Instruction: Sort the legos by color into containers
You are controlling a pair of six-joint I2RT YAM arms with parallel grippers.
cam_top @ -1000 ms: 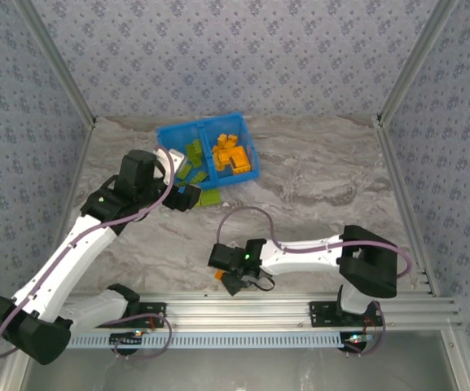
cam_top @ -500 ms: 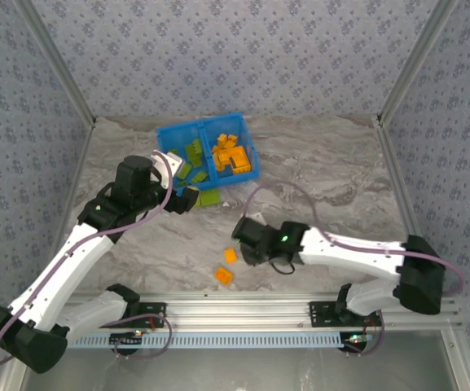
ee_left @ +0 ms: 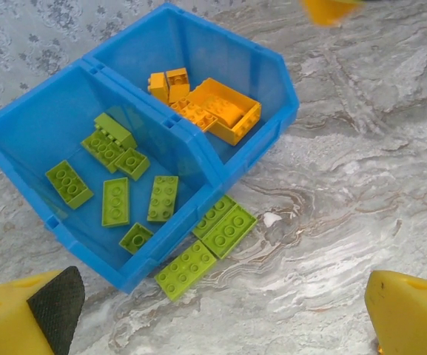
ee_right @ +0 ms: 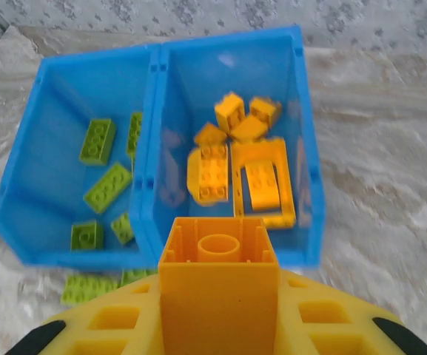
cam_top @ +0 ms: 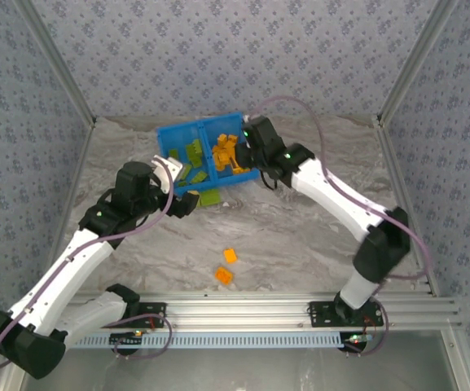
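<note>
Drop-off step: the right gripper (ee_right: 217, 333) had its jaws clamped on an orange brick (ee_right: 218, 285) over the orange compartment (ee_right: 272, 66), so a release looked next. The left gripper (ee_left: 220, 314) hung wide open, empty, near green bricks (ee_left: 228, 229) beside the blue bin (ee_left: 43, 122).

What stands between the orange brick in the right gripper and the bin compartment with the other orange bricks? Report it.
Nothing visible does. The small orange plastic brick, held in the right gripper, hangs by the open top of the bright blue plastic bin's right compartment, where orange bricks lie.
</note>
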